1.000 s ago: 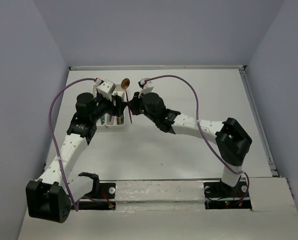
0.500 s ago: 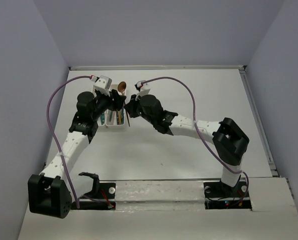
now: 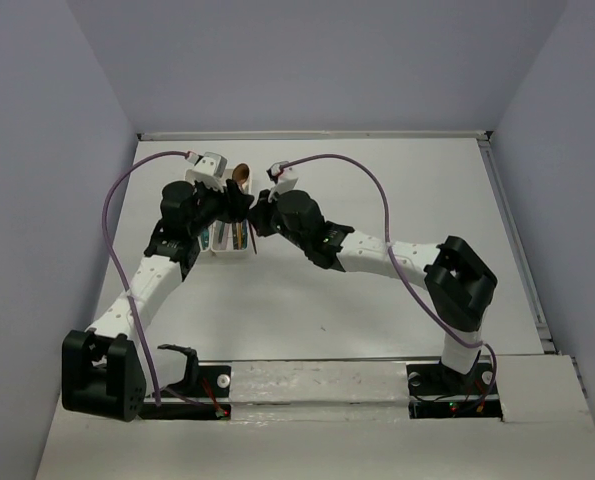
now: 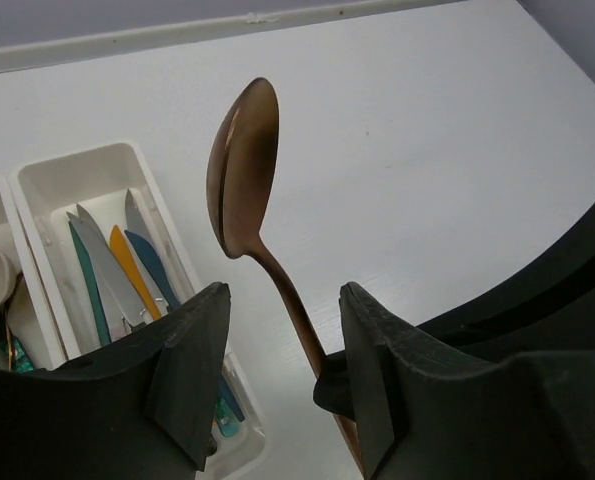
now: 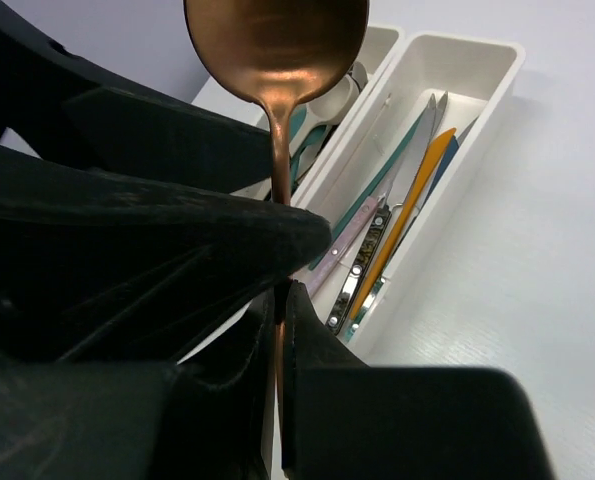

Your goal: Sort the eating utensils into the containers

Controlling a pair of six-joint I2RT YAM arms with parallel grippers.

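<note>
Copper spoon [image 4: 242, 160] stands up in the middle of the left wrist view, pinched tight by the right gripper [image 5: 280, 295]. The left gripper [image 4: 282, 375] is spread around its handle. White trays [image 4: 82, 172] sit at the left.

The copper spoon [image 4: 242, 170] is polished metal, glossy, with soft reflections across its bowl. The white trays [image 4: 82, 180] are smooth, faintly shiny plastic. The left gripper [image 4: 282, 310] has matt black plastic fingers [image 4: 382, 370]. In the right wrist view, the table [image 5: 537, 300] at 4 o'clock is matt white and finely textured.
</note>
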